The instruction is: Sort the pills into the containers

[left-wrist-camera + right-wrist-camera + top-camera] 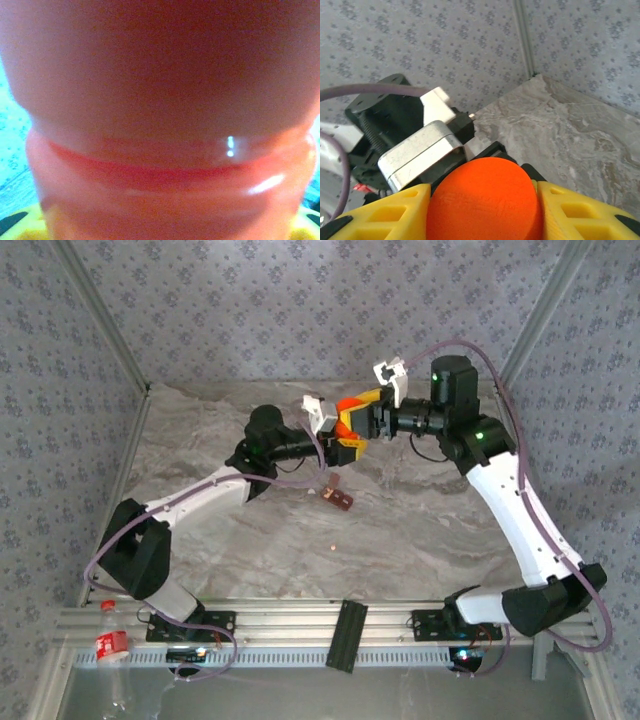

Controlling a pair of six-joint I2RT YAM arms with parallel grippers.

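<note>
- Marble-patterned worktop (250, 550) carries the job; both arms meet above its far middle, raised clear of the surface.
- Orange bottle (160, 100) is held off the worktop between the two arms. It sits so close to the left wrist camera that whether it holds anything cannot be told.
- Left hand (343, 438) is clenched on the orange bottle's body, with yellow fingertips showing at either side below it.
- Right hand (482, 205) grasps the orange cap (485, 195), its yellow fingers pressed against both sides of the round top.
- Containers (338, 499), a dark reddish-brown strip, lie on the worktop just below and in front of the joined hands, apart from both.
- Pills: one tiny pale speck (333, 548) lies loose on the worktop, nearer the arm bases than the containers. No others can be made out.
- Judgement, step in hand: taking the cap off the bottle, so sorting proper has not begun.
- Recommendation: keep the left hand firm and motionless, and turn the right hand squarely about the bottle's own axis so the cap does not bind or skid.
- Recommendation: keep the mouth from tipping downward as the cap frees, since a sudden release could scatter pills away from the containers.
</note>
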